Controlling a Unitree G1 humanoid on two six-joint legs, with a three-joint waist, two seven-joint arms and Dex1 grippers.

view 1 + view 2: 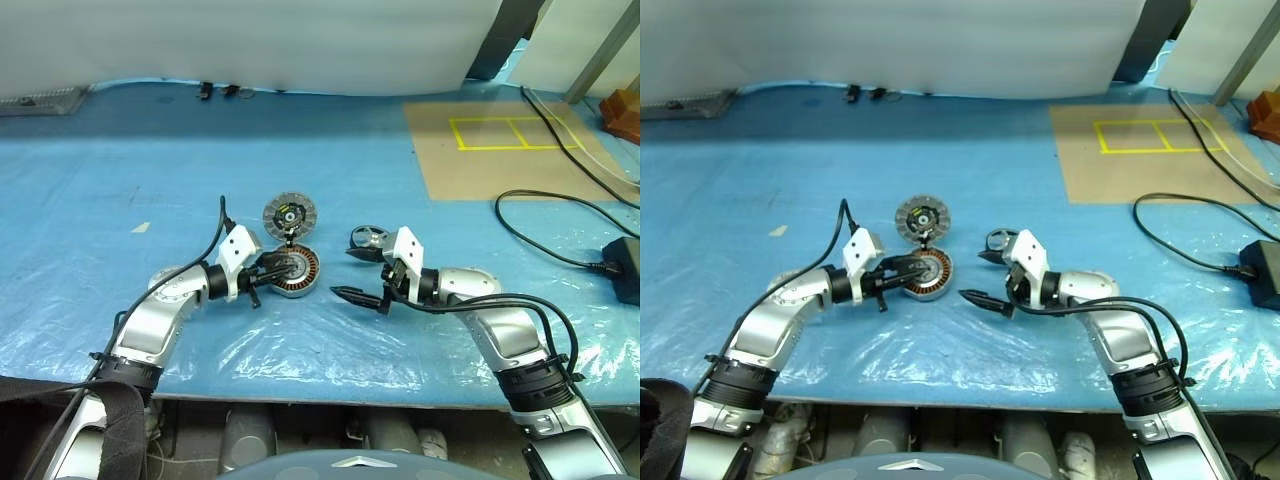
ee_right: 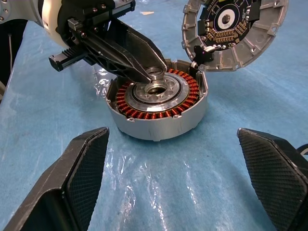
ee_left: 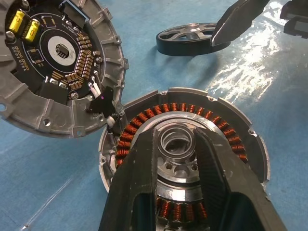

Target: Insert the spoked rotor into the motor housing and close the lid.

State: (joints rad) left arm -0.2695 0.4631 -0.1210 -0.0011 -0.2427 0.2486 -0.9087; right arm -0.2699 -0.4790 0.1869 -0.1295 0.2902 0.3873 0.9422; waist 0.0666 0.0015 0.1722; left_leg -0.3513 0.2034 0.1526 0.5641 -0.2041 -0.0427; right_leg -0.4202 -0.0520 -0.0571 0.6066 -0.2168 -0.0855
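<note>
Blue plastic sheeting (image 1: 330, 180) covering the table, a tan mat (image 1: 500, 150) lying toward two o'clock. Motor housing (image 1: 297, 272) sitting open at centre, copper windings showing; lid (image 1: 289, 213) tilting up at its twelve o'clock, inner face showing. Spoked rotor (image 1: 368, 238) lying flat on the sheet at the housing's two o'clock. Left gripper (image 1: 285, 268) pinching a small metal ring just over the housing's central hub. Right gripper (image 1: 350, 273) gaping wide, holding nothing, hovering just beside the rotor.

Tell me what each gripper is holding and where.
Left gripper pinches a small metal ring just over the motor housing's centre hub. Right gripper is open, holding nothing.
</note>
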